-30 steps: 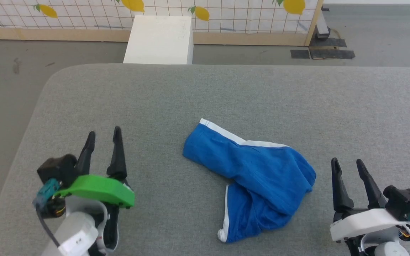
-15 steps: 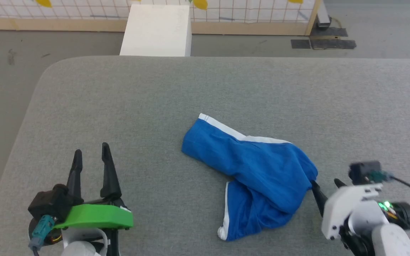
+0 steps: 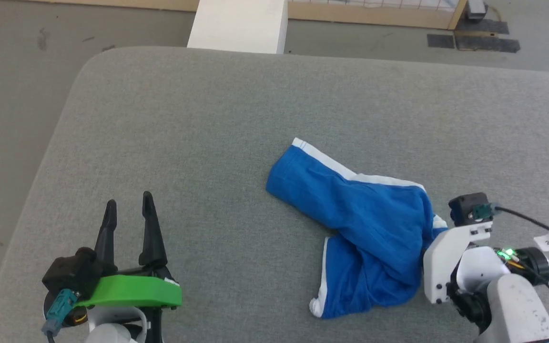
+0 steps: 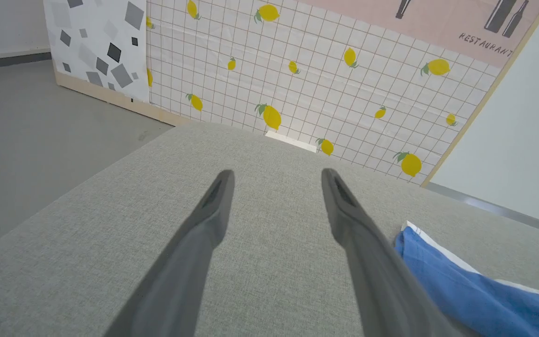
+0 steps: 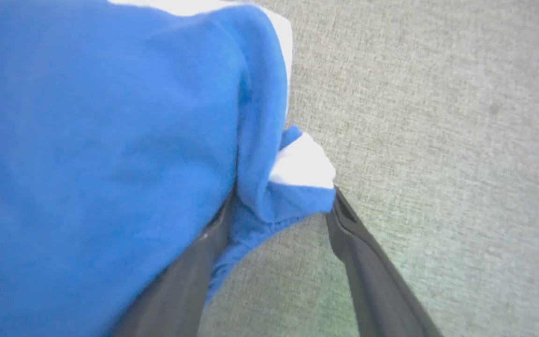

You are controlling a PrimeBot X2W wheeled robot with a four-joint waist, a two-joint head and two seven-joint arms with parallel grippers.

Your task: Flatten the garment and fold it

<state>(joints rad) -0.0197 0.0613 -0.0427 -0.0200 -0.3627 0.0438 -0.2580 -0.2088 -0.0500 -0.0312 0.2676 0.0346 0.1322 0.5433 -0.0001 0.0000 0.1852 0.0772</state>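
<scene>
Straddling a fold of the crumpled shorts (image 3: pixel 360 224), the right gripper (image 5: pixel 283 201) (fingers (image 5: pixel 367 267) apart, nothing clamped yet) likely must close, then pull flat.

Light: I'm seeing bright, even lighting, faint shadows.
Blur: I'm getting the garment (image 5: pixel 101 140) smeared in right wrist view.
</scene>
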